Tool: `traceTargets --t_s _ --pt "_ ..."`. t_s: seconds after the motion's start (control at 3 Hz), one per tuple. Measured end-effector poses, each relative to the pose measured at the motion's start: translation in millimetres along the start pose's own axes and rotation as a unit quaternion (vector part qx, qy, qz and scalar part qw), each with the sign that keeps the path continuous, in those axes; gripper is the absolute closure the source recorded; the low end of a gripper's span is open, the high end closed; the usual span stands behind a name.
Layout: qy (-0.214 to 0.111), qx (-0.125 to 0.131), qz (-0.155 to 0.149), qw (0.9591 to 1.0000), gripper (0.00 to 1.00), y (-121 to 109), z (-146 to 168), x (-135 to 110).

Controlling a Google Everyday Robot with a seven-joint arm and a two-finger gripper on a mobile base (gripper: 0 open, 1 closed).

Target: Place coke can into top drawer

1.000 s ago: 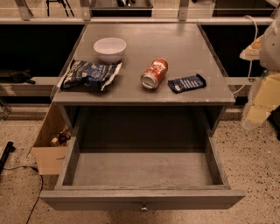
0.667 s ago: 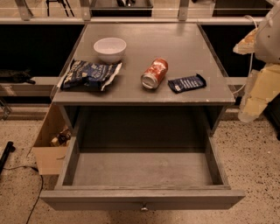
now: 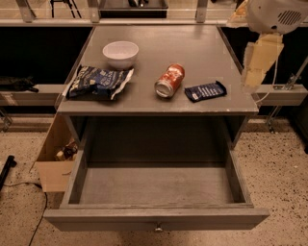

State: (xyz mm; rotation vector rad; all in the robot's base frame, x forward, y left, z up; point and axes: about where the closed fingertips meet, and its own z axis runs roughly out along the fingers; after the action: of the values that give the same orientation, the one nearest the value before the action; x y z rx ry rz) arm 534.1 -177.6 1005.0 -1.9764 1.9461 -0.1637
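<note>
The coke can [image 3: 170, 80] lies on its side on the grey cabinet top [image 3: 192, 43], right of centre, silver end facing the front. The top drawer [image 3: 156, 217] is pulled wide open below the top, with its small round knob [image 3: 157, 228] at the centre of the front panel, and its bare grey floor shows. My gripper [image 3: 256, 61] hangs from the white arm housing [image 3: 276, 14] at the upper right, over the right edge of the cabinet top. It is to the right of the can and apart from it, holding nothing that I can see.
A white bowl [image 3: 120, 53] stands at the back left of the top. A dark blue chip bag [image 3: 98, 81] lies at the front left. A flat dark blue snack bar [image 3: 205, 91] lies just right of the can. A cardboard box [image 3: 55, 161] sits on the floor at the left.
The arm and gripper have moved up and to the left, from beside the cabinet's right side to above its right edge. The can and the drawer have not moved.
</note>
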Motion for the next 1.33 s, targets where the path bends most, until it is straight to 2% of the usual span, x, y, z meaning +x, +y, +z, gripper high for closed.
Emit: traceTargets --t_s 0.33,0.67,1.0,1.33 --pt "0.0 0.0 0.0 1.0 0.0 0 0 0" --pt "-0.007 0.007 0.009 0.9999 0.0 -15 0 4" --pt "-0.032 0.023 0.011 0.9992 0.0 -62 13 8" --pt "-0.07 0.025 -0.014 0.9972 0.0 -102 42 6"
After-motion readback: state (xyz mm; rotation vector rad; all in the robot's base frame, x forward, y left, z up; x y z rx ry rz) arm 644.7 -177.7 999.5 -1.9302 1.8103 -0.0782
